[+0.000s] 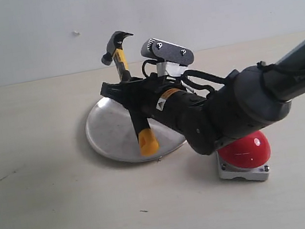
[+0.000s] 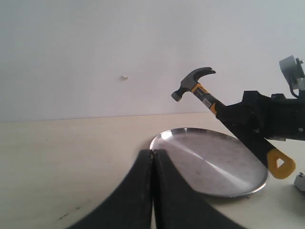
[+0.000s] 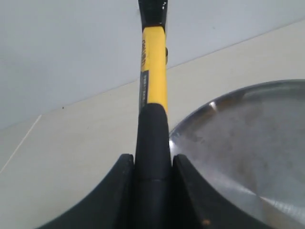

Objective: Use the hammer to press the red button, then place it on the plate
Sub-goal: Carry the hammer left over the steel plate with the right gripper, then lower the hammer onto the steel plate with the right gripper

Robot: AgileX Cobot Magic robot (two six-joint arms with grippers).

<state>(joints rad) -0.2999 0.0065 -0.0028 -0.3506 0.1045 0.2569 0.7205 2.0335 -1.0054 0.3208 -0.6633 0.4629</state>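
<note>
My right gripper [image 1: 125,91] is shut on the black rubber handle of the hammer [image 1: 116,43], holding it tilted in the air over the plate [image 1: 105,128]. The dark steel head points up and away, and the yellow end [image 1: 148,143] hangs low above the plate's front. In the right wrist view the handle [image 3: 153,95] fills the gap between both fingers [image 3: 121,191], with the plate [image 3: 248,143] below. The red button [image 1: 245,151] sits on its grey base right of the plate, partly hidden by the right arm. In the left wrist view my left gripper [image 2: 152,155] is shut and empty, near the plate's rim [image 2: 209,193].
The right arm [image 1: 238,106] stretches in from the right edge across the button and the plate's right side. A pale wall runs along the back of the beige table [image 1: 52,212]. A corner of the button's base [image 2: 300,181] shows in the left wrist view.
</note>
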